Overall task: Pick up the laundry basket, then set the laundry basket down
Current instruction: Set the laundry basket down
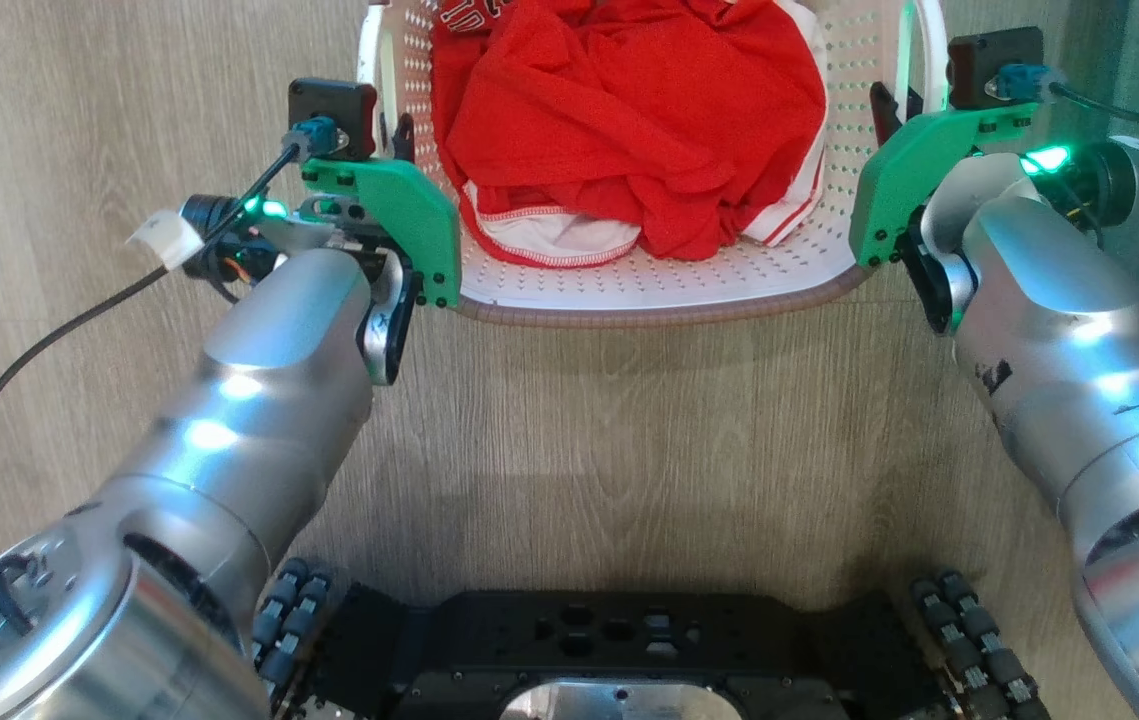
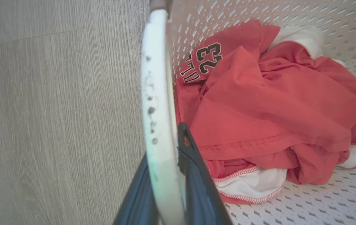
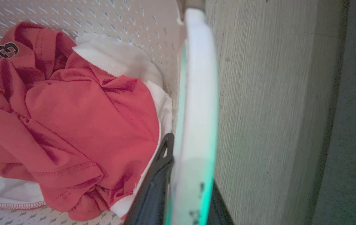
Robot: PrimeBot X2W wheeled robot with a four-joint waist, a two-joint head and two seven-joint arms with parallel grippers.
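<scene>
Your basket [image 1: 649, 312] sits at the top centre of the head view, its far end cut off by the upper edge and its brown rim curving along the near side. You cannot tell from these views whether it rests on the floor [image 1: 629, 430] or hangs just clear of it. Inside lies a crumpled red shirt [image 1: 629, 110]; the left wrist view shows a black "23" printed on it. Under the shirt's near edge a white garment [image 1: 549, 240] with red stitched trim pokes out onto the perforated bottom.

Your left gripper [image 2: 165, 156] is clamped on the left handle [image 2: 156, 93]. One dark finger lies on the inner side of the white bar, by the basket wall, and the other on its outer side, both touching it. Your right gripper [image 3: 190, 168] grips the right handle [image 3: 198, 93] the same way, one finger inside by the clothes and one outside toward the floor. Green light tints that handle.

In the head view both silver forearms reach up from the lower corners to the basket's two sides, with a green bracket at each wrist. The wood-grain floor spreads all around. The dark base [image 1: 609, 640] with its roller wheels lies along the bottom edge, well apart from the basket.
</scene>
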